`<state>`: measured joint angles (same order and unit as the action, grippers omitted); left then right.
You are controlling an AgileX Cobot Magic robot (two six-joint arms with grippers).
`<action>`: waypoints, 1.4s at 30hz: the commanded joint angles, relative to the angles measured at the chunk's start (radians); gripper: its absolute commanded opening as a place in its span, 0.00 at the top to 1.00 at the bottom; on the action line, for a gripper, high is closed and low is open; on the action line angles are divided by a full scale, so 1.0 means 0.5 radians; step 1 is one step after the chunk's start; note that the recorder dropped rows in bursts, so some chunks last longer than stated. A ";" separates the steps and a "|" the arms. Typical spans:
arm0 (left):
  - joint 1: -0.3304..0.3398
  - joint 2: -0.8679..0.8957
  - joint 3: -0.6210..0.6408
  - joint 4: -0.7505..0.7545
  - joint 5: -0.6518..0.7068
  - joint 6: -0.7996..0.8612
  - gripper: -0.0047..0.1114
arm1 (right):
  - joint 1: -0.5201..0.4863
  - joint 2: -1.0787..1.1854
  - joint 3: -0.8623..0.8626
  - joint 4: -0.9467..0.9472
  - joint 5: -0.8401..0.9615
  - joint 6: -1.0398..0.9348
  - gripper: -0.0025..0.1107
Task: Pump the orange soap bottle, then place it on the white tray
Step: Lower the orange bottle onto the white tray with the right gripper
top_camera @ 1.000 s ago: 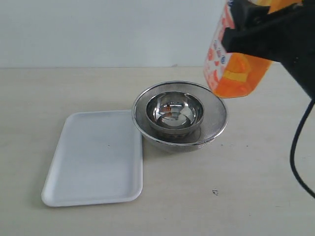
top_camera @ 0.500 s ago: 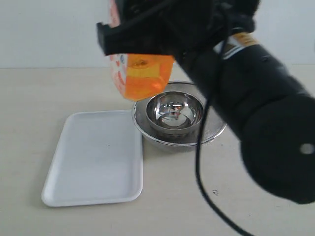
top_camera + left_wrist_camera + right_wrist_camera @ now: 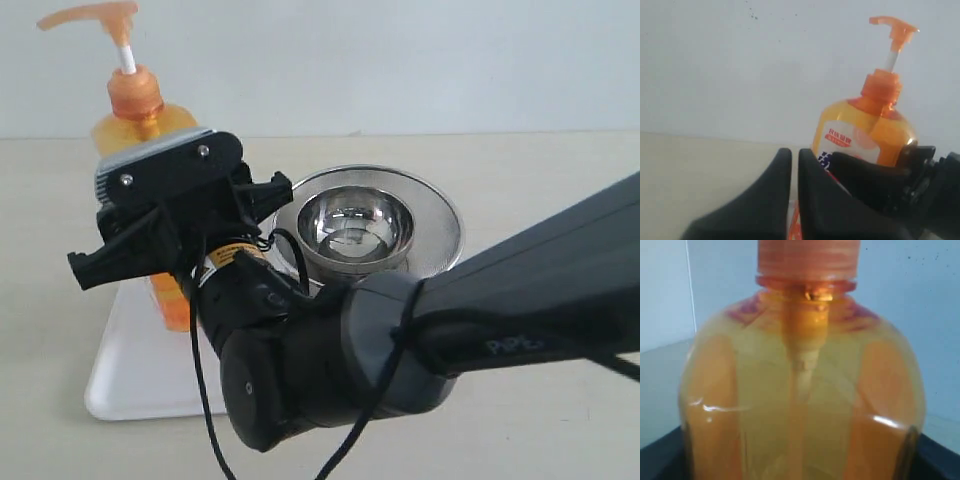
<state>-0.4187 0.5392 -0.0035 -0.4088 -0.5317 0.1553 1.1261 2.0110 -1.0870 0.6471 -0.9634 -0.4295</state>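
My right gripper [image 3: 170,235] clamps orange soap bottle [image 3: 135,95]; left gripper [image 3: 794,197] fingers together. Only exterior view shows white tray [image 3: 115,385] below right gripper.

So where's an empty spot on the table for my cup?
Bare table left of the white tray, and behind and right of the steel bowl up to the wall. Crowded: the tray, where the black arm holds the orange soap bottle, and the front middle.
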 commanded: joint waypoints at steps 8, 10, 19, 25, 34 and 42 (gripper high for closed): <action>0.003 -0.013 0.007 -0.088 0.001 0.066 0.92 | -0.002 0.123 -0.043 0.036 -0.293 -0.028 0.98; 0.003 -0.013 0.007 -0.088 0.005 0.052 0.92 | -0.002 0.133 -0.047 0.026 -0.348 -0.028 0.98; 0.003 -0.013 0.007 -0.088 0.025 0.052 0.92 | -0.002 0.287 -0.266 0.081 -0.335 -0.153 0.98; 0.003 -0.013 0.007 -0.088 0.034 0.052 0.92 | -0.002 0.291 -0.279 0.194 -0.378 -0.162 0.97; 0.003 -0.013 0.007 -0.088 0.030 0.052 0.92 | -0.002 0.291 -0.279 0.195 -0.247 -0.079 0.65; 0.003 -0.013 0.007 -0.088 0.030 0.052 0.92 | -0.002 0.291 -0.279 0.210 -0.208 -0.100 0.40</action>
<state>-0.4187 0.5392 -0.0035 -0.4462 -0.5237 0.1774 1.1261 2.1743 -1.2129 0.7699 -1.0108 -0.4718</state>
